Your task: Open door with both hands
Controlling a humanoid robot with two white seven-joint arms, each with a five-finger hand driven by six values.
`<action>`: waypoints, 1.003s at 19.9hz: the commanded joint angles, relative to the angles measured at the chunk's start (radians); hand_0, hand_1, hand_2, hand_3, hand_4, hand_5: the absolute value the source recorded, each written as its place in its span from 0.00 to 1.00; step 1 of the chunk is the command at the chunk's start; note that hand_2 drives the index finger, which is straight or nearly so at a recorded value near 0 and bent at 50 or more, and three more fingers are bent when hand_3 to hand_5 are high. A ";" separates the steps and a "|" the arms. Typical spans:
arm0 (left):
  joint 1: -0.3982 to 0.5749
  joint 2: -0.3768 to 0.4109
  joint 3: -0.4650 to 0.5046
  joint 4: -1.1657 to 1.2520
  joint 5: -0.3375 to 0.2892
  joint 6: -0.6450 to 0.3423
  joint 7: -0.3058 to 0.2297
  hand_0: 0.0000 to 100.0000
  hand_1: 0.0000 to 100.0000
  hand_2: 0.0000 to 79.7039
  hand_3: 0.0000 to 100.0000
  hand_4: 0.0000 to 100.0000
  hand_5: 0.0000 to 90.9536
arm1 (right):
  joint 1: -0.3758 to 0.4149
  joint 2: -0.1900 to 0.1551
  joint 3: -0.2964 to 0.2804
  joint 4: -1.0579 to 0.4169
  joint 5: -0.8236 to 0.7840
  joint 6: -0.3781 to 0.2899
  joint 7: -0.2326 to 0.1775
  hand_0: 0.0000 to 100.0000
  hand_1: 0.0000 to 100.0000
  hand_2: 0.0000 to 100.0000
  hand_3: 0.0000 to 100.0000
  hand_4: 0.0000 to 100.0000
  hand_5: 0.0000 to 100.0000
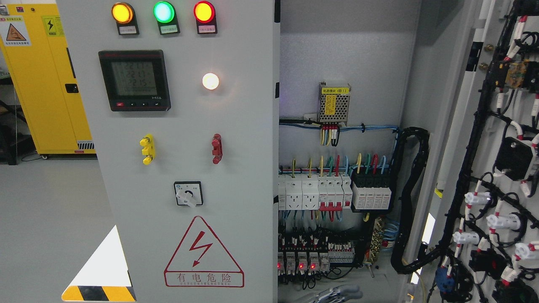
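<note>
The right door (497, 168) stands swung wide, baring the breakers (332, 191); the left door (185, 147) stays closed. A hand (337, 293) shows at the bottom edge, its side and finger state impossible to tell.

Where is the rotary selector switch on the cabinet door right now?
In the head view, the rotary selector switch sits low on the closed left door, below the yellow and red handles and just above the red lightning warning triangle.

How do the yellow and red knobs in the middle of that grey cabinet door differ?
The yellow knob sits left of the red knob. The yellow one looks wider, with round studs; the red one is slimmer and blockier. Both stand upright at the same height, above the rotary switch.
</note>
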 commanded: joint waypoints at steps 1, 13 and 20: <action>0.258 0.090 0.039 0.223 -0.115 -0.137 0.003 0.12 0.56 0.00 0.00 0.00 0.00 | 0.006 0.011 -0.015 -0.001 0.000 -0.001 0.001 0.00 0.50 0.04 0.00 0.00 0.00; 0.227 -0.079 0.116 1.301 -0.112 -0.435 -0.011 0.12 0.56 0.00 0.00 0.00 0.00 | 0.015 0.009 -0.015 0.000 0.000 0.001 0.001 0.00 0.50 0.04 0.00 0.00 0.00; 0.220 -0.128 0.147 1.641 -0.115 -0.420 0.015 0.12 0.56 0.00 0.00 0.00 0.00 | 0.018 0.009 -0.015 0.000 0.000 -0.001 0.001 0.00 0.50 0.04 0.00 0.00 0.00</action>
